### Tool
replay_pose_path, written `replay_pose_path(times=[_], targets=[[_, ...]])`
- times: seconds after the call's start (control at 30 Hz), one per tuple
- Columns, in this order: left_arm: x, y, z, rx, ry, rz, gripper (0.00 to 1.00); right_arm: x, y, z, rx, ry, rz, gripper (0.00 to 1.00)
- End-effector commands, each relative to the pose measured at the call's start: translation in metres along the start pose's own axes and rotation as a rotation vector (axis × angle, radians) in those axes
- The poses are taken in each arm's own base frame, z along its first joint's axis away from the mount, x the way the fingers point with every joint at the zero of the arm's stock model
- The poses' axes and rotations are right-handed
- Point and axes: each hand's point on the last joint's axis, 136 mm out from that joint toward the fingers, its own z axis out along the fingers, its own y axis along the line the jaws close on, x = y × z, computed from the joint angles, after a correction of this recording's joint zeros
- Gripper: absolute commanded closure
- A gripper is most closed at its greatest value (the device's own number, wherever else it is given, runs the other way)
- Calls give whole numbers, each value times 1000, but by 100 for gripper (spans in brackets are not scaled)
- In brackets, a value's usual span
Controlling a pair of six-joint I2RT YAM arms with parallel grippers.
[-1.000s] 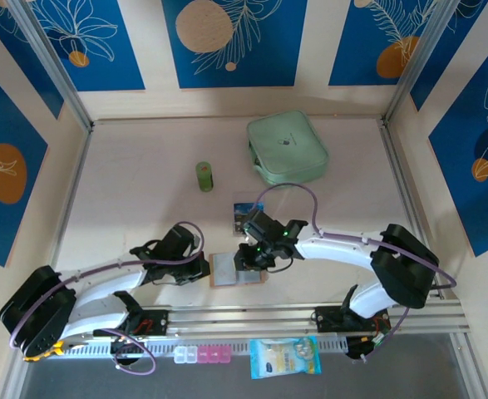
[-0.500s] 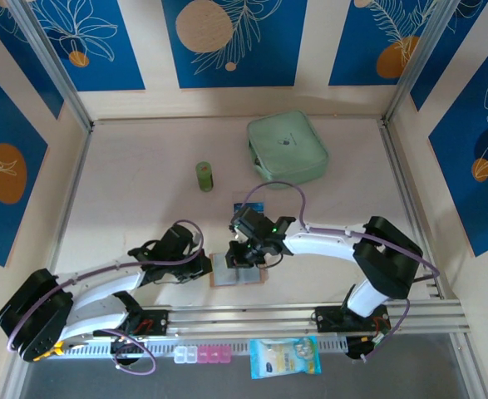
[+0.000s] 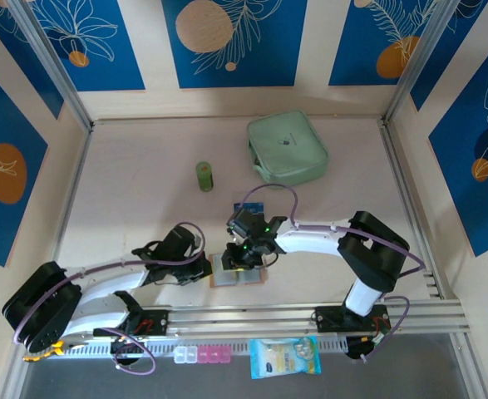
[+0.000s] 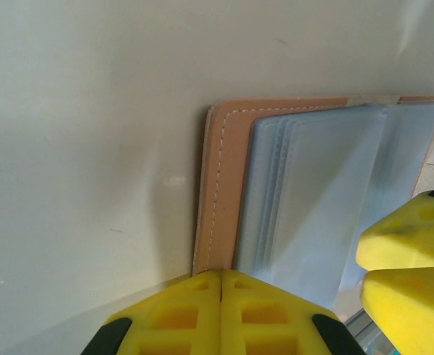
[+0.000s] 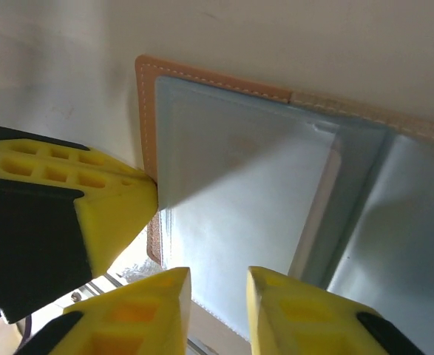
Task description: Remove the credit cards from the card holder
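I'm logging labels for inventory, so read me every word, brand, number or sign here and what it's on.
Nothing is legible.
On the mint-green case: small dark logo, too small to read.
On the packet at the near edge: blue and yellow print, blurred.
On the loose card: printed marks, too small.
On the card holder: no lettering visible.
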Motion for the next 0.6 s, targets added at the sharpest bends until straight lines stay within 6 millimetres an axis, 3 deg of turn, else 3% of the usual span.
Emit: replay_pose_path(times=[0.0, 0.4, 0.57], targets=[[6, 5, 2, -18, 23, 7, 97, 2, -5, 2, 43, 15, 22, 69], [7, 11, -4, -53, 16, 14, 97, 6, -21, -5, 97, 5, 47, 69], [7, 11, -5, -53, 18, 16, 97, 5, -10, -12, 47, -21, 42, 72]])
